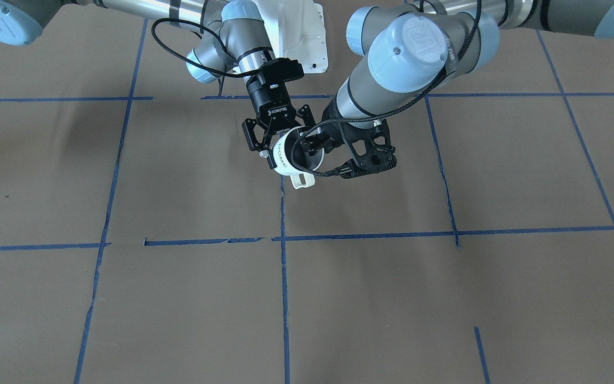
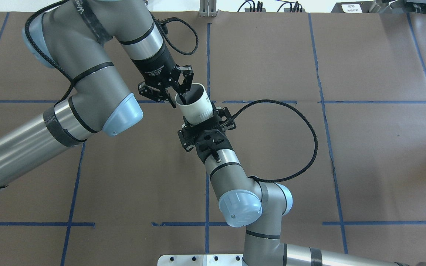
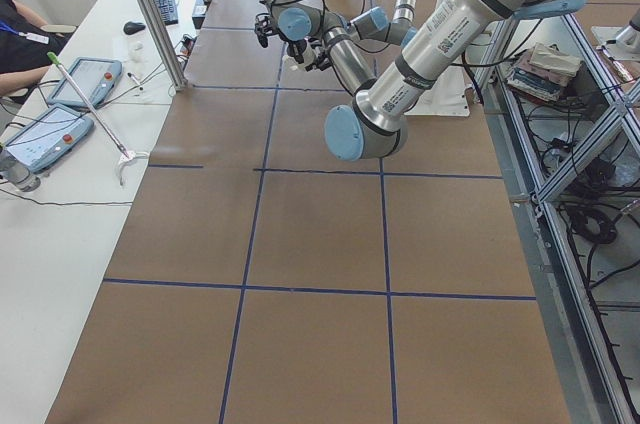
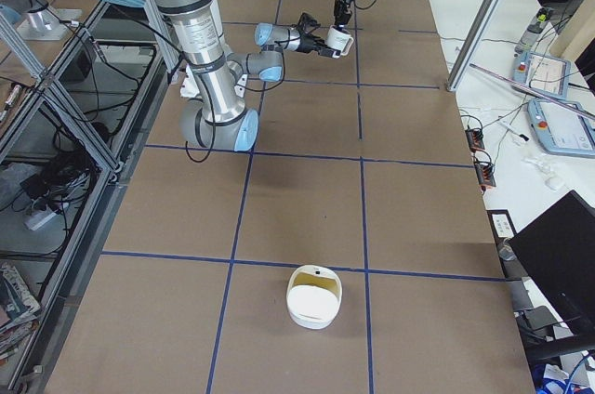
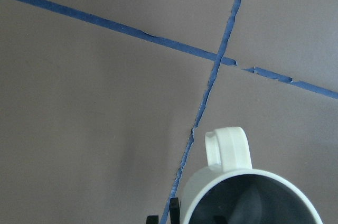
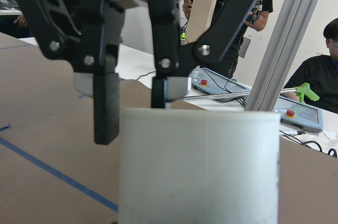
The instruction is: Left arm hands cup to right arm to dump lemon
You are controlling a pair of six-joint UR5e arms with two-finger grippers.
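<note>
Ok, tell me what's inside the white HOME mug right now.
Inside the cup the overhead view shows grey wall and one black finger hooked over the rim. The bottom is shadowed and partly hidden; no lemon can be seen.

Brown surface, blue tape grid. White round container stands on it, lower centre, exterior right view. Two tablets at left edge, exterior left view; aluminium post upper left.

Cup: white, grey inside, dark "HOME" lettering, loop handle | I see it airborne, tipped moderately.
</note>
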